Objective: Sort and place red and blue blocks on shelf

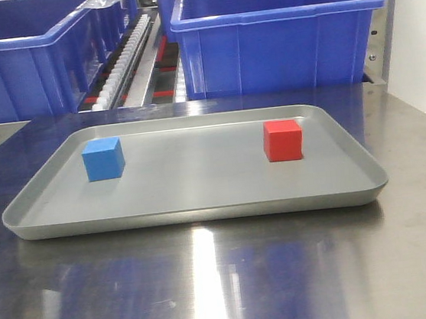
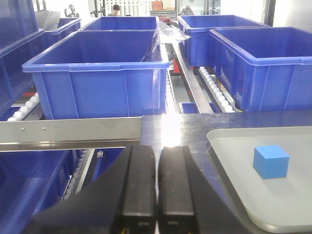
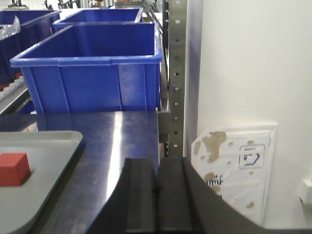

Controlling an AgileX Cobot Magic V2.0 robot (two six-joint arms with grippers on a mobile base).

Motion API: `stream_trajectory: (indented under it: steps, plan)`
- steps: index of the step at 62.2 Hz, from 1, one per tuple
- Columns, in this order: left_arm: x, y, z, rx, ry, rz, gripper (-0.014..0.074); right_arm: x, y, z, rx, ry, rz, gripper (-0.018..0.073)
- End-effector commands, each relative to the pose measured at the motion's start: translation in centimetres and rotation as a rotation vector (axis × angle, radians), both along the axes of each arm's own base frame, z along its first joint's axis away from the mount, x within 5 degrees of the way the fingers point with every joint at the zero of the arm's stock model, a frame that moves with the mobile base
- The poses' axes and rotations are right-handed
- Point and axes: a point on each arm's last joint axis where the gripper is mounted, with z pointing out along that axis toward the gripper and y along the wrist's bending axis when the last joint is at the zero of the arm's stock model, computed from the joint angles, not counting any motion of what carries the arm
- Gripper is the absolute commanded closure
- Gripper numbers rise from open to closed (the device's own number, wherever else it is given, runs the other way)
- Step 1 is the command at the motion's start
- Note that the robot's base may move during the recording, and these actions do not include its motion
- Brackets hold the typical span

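Both grippers are nearly closed on nothing. The left gripper has its two black fingers nearly together, well above the tabletop and just off the tray's left edge. The right gripper is closed the same way, off the tray's right edge and above the steel tabletop.

The tray, shallow and grey, lies flat on that tabletop. The blue block sits upright on the tray's left part, ahead and to the right of the left gripper and well apart from it. The red block sits on the tray's right part, ahead and to the left of the right gripper, also clear of it. In the front view the two blocks stand well apart from each other, about level, each a little in from its side rim.

Beyond the tray's far left corner runs the shelf's brushed steel front rail, with two small screws near its left end. Behind the tray stand large blue bins, open-topped, with a roller track between them. A perforated metal upright rises past the tray's far right side, against a white wall.
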Motion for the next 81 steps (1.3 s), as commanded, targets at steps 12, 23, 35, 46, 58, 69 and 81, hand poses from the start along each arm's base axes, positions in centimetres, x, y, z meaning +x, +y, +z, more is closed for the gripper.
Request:
stream_trajectory:
  steps: [12,23,35,46,58,69,81]
  plan:
    - [0.0,0.0,-0.7,-0.016,-0.052,-0.002,0.0471,-1.1,0.1,4.1,-0.015,0.061,0.008,0.0503]
    - [0.0,0.0,-0.7,-0.016,-0.052,-0.002,0.0472,-0.6,0.4,6.0,0.037,0.274,0.036,0.0503]
    - [0.0,0.0,-0.7,-0.016,-0.052,-0.002,0.0472,1.7,0.9,7.5,0.098,0.482,0.093,0.0503]
    - [0.0,0.0,-0.7,-0.016,-0.052,-0.002,0.0471,4.5,2.0,7.8,0.190,0.592,0.200,0.0503]
    - [0.0,0.0,-0.7,-0.016,-0.052,-0.002,0.0471,7.7,2.4,6.9,0.325,0.708,0.207,0.0503]
    - [0.0,0.0,-0.7,-0.016,-0.052,-0.002,0.0472,10.2,3.1,6.5,0.200,0.834,0.246,0.0503]
    - [0.0,0.0,-0.7,-0.016,-0.052,-0.002,0.0471,13.2,5.4,7.0,0.107,0.945,0.335,0.0500]
